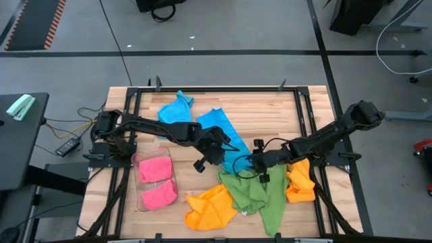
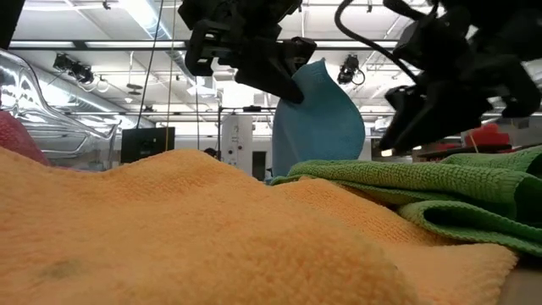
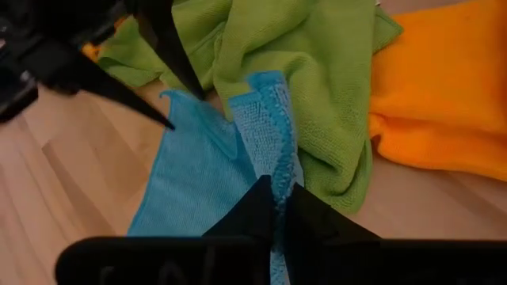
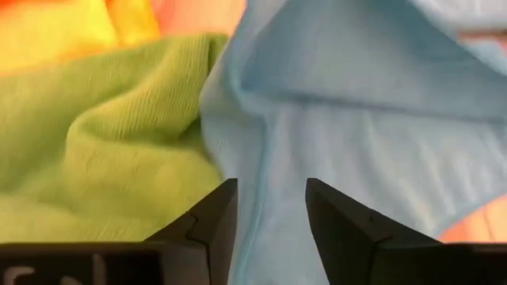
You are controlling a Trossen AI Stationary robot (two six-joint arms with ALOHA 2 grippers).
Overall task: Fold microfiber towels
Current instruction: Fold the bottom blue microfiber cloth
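Note:
A sky blue microfiber towel (image 1: 223, 128) lies at the table's middle, partly raised. My left gripper (image 3: 277, 191) is shut on it; the low view shows the towel (image 2: 326, 127) hanging below that gripper (image 2: 288, 80). My right gripper (image 4: 269, 202) is open. Its fingers (image 3: 162, 75) stand on either side of the towel's near corner (image 3: 181, 101). A green towel (image 1: 260, 192) lies bunched just near of both grippers, touching the blue one. My left gripper pinches the blue towel's stitched hem (image 3: 276, 162) between its two fingers, where the cloth is bunched into a ridge. The fingers slant down from the table's left. The held part is raised, and the rest droops slack to the table. My right gripper's fingers flank the corner; whether they touch it I cannot tell.
A second blue towel (image 1: 177, 108) lies at the far side. Orange towels lie near the front edge (image 1: 212, 206) and at the right (image 1: 300, 182). A clear plastic tray (image 1: 138, 196) at the left holds two pink towels (image 1: 156, 169). Bare wood shows at the far right.

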